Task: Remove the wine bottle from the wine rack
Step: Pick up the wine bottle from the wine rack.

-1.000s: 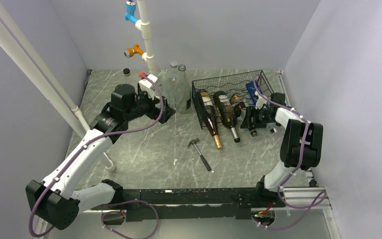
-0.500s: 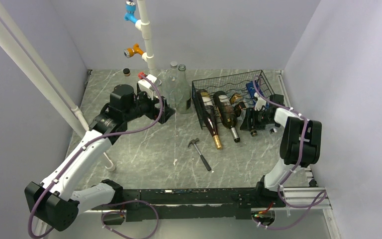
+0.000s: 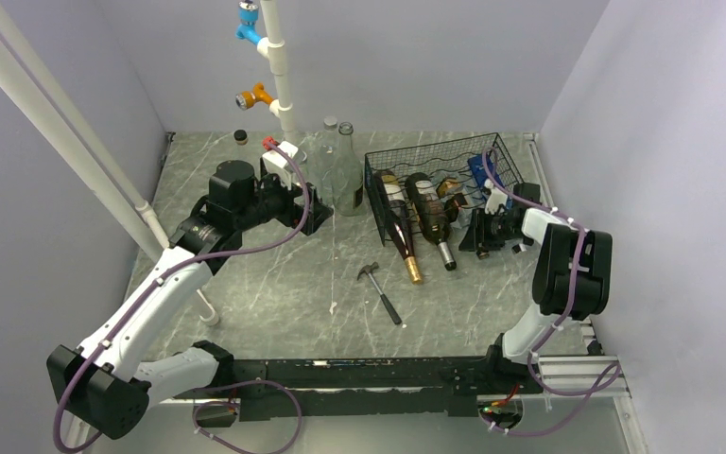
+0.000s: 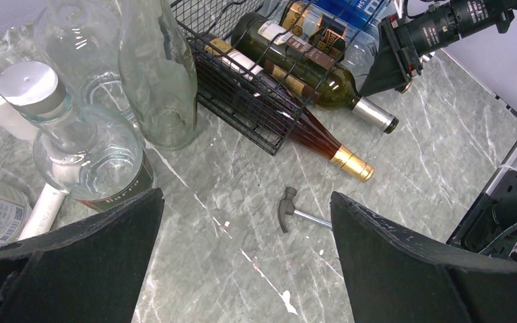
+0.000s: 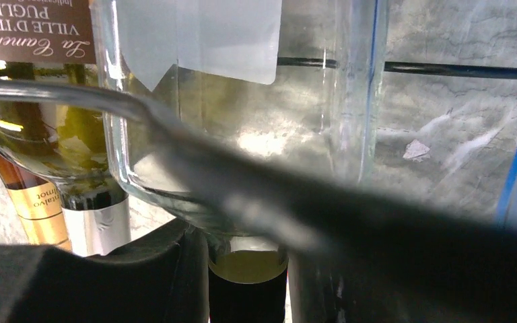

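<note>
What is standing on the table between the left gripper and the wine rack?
An upright clear glass bottle stands just outside the wine rack, on its left side and ahead of the open left gripper. The top view shows this best.

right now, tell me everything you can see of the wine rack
The wine rack is a black wire-mesh rectangular basket with wavy wire inside. It sits flat on the marble-look table, far right. Bottles lie in it with their necks poking out of the near side: a gold-capped bottle, a silver-capped bottle and a clear bottle, with the right pincer shut on its neck. A tall glass bottle stands just left of the rack.
</note>
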Controlling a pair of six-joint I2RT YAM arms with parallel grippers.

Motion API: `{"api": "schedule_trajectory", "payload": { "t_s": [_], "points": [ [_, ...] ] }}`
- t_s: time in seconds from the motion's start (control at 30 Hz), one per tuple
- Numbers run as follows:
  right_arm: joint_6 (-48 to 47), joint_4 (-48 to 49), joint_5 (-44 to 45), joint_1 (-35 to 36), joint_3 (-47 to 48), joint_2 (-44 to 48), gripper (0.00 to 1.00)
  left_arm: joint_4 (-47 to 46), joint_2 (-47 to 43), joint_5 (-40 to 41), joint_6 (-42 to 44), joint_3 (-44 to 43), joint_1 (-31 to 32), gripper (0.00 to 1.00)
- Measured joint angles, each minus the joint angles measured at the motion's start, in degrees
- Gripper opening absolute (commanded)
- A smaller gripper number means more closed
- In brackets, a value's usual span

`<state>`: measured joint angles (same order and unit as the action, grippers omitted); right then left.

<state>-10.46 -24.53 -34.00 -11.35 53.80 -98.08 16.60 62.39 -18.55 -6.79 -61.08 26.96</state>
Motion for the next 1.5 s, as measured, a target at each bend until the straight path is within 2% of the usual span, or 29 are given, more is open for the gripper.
{"api": "schedule_trajectory", "payload": {
  "t_s": [0.23,0.37,1.1,1.5],
  "points": [
    [0.04,0.07,1.03,-0.09,-0.59,1.79,0.05,0.02,0.00,0.00,0.09,0.02,0.00,0.99],
    [0.11,-0.61,2.47,-0.02,-1.05,4.22,0.00,0.00,0.00,0.02,0.09,0.02,0.00,0.99],
    [-3.65,-11.93,7.26,-0.02,-4.61,17.40,0.00,0.00,0.00,0.46,0.11,0.02,-0.04,1.00],
    [-6.91,-18.58,9.66,-1.16,-4.61,21.29,0.00,0.00,0.00,0.48,0.11,0.02,-0.04,1.00]
  ]
}}
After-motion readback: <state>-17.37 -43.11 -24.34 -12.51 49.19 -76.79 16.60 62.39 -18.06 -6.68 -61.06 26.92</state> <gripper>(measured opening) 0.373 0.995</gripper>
